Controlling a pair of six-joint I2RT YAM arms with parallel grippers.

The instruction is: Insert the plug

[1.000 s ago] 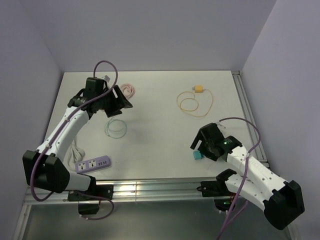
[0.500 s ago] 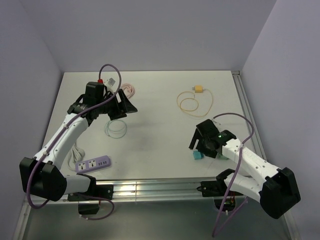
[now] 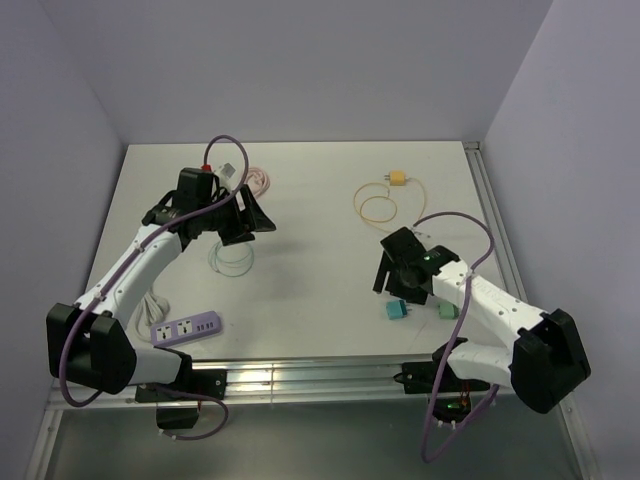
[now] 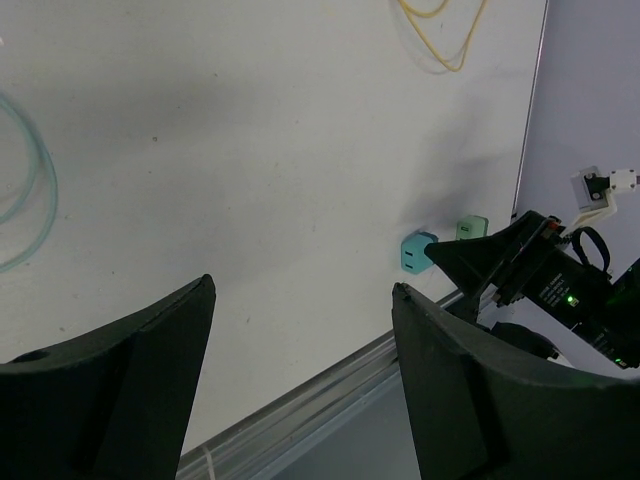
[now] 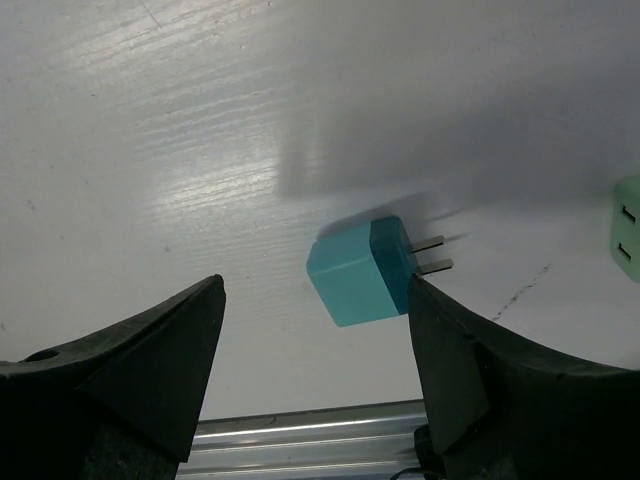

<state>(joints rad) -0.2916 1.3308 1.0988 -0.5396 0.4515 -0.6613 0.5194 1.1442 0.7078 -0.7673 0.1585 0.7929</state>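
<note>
Teal plug (image 5: pixel 365 270) flat on table (image 3: pixel 320 200), 5 o'clock in top view, prongs toward 3 in right wrist view. Right gripper (image 5: pixel 313 290) over it, jaws apart, empty. Left gripper (image 4: pixel 300 290) likewise apart, empty. Plug likely light, rigid, slick; pinch flat body sides, prongs free.

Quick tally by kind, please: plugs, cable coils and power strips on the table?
Plugs: 3 - teal plug, green plug, yellow plug
Cable coils: 4 - yellow cable, pink cable, pale teal cable, white cable
Power strips: 1 - purple power strip
Total: 8
</note>
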